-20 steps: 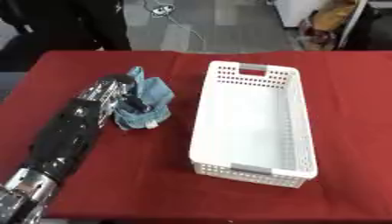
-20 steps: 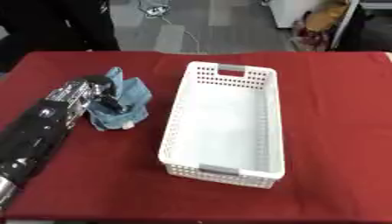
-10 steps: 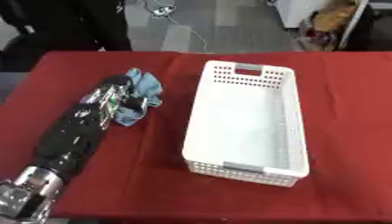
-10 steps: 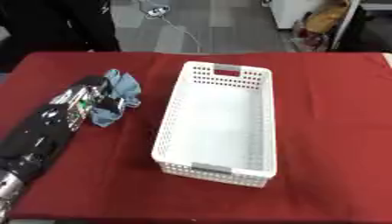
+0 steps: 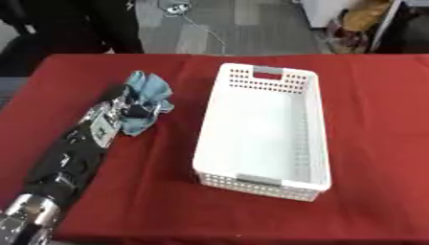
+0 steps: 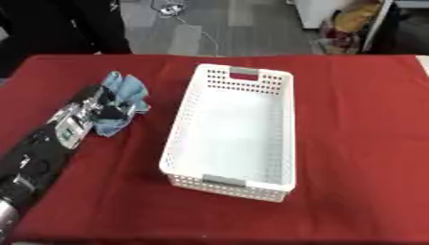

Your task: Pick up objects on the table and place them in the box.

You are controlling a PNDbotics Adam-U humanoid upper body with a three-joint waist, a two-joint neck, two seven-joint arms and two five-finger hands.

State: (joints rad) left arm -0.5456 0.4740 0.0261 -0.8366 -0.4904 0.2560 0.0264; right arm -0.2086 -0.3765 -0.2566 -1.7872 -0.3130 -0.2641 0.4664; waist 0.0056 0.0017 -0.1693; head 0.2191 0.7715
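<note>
Scene: a desk (image 5: pixel 368 86) under a red cloth carried a white perforated box (image 5: pixel 264 129) and, to its left, a crumpled blue cloth (image 5: pixel 144 100).
Left robot hand: the left robot hand (image 5: pixel 124 103) lay over the near side of the blue cloth, its fingers curled into the fabric and pinching a fold of it.
Right robot hand: it showed in neither eye view.
Change over the last second: a second earlier the blue cloth sat spread in a looser heap beside the hand; half a second earlier it was already drawn in; at this moment it was bunched tighter against the fingers, with folds free above, below and to the right of them.
Camera: the whole picture had shifted a little between the earlier views and this one, so part of the apparent drift of box and cloth belonged to the head, not the things.
Position of the cloth: it rested on the desk, near the box's left wall but apart from it, level with the far half of the box.
Box: nothing could be seen inside it.
Meaning for the task: the grasp looked made but the lift not yet begun; the cloth would need raising clear of the box rim and carrying rightward before release.
Risk: a loose corner might trail over the wall.
</note>
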